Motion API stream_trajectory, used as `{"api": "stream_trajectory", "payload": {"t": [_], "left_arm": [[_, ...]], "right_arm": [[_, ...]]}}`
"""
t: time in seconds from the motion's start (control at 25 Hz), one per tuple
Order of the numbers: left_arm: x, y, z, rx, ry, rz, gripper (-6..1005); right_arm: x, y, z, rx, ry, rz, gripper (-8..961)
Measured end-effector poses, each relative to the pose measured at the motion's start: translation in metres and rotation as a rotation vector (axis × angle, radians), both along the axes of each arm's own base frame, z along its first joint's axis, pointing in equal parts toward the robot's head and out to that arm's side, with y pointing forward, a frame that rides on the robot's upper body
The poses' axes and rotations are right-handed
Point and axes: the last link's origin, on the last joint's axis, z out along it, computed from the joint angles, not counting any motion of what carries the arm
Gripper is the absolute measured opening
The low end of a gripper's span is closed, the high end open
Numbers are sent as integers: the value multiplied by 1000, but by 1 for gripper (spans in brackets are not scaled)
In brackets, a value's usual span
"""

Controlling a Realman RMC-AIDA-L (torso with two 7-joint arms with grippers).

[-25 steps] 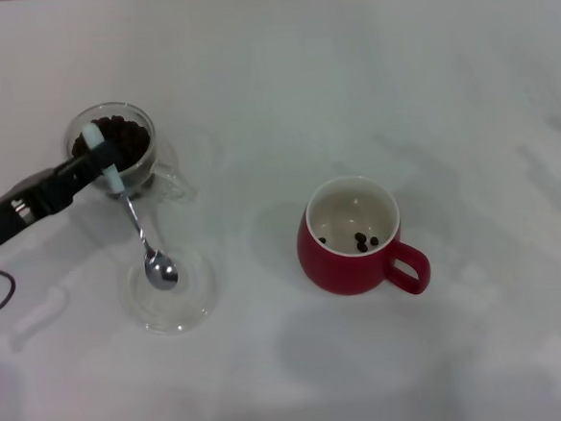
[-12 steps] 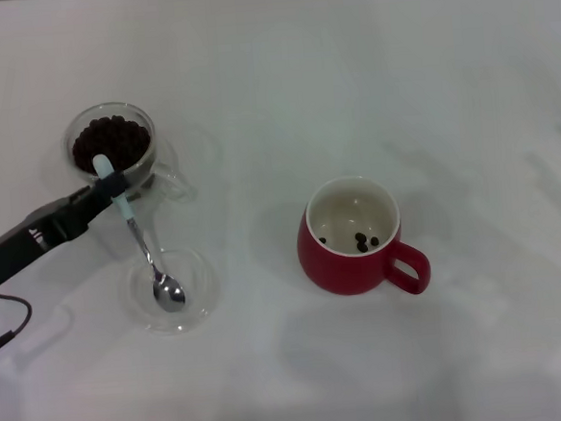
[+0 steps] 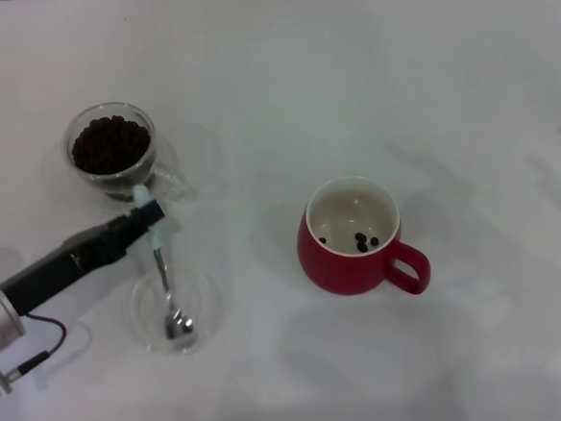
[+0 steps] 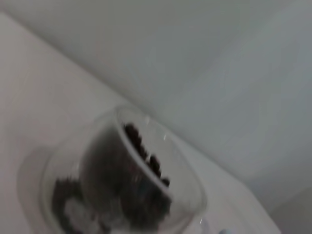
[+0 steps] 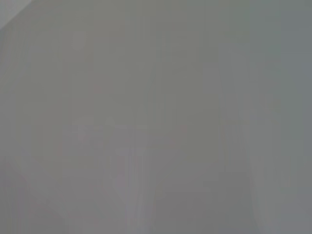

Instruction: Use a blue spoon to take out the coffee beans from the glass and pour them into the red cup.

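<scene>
At the lower left of the head view, my left arm reaches in from the frame's edge, dark and slim. Its left claw (image 3: 146,218) is clamped on the pale handle of the blue spoon (image 3: 166,281). The spoon hangs downward in the frame from that grip, and its shiny bowl rests in a flat clear glass saucer (image 3: 203,312) on the white bench (image 3: 349,90). The bowl looks empty, so I judge the spoon is being set down on the saucer or is about to be lifted from it; I cannot tell which.

To the right of centre stands the red cup (image 3: 355,239), its loop handle pointing to the lower right. A few coffee beans lie on its creamy inside.

Farther back, at the upper left, the glass (image 3: 113,150) stands just beyond the claw, nearly full of coffee beans (image 3: 110,145). The left wrist view shows the same glass (image 4: 122,185) close up.

If scooping goes on, the spoon must rise, tip into the glass, then travel level to the red cup.

My right arm is not in view.
</scene>
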Motion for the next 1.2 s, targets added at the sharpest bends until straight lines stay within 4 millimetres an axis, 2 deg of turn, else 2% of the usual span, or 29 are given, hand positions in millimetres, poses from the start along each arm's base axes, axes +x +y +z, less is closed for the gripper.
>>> {"api": "stream_trajectory", "payload": {"t": [0.28, 0.6, 0.76, 0.96, 1.2], "left_arm": [[1, -1, -3, -7, -3, 2, 130], [0, 1, 3, 8, -3, -1, 302], [2, 6, 9, 28, -4, -25, 344], [11, 13, 30, 98, 6, -169, 397], [18, 28, 70, 238, 100, -378, 404]], "right_arm": [[0, 3, 0, -1, -3, 1, 643], [-1, 6, 1, -2, -8, 7, 643], [-1, 9, 2, -2, -11, 9, 643], [-4, 14, 2, -1, -12, 20, 643], [-10, 22, 1, 4, -10, 51, 642]]}}
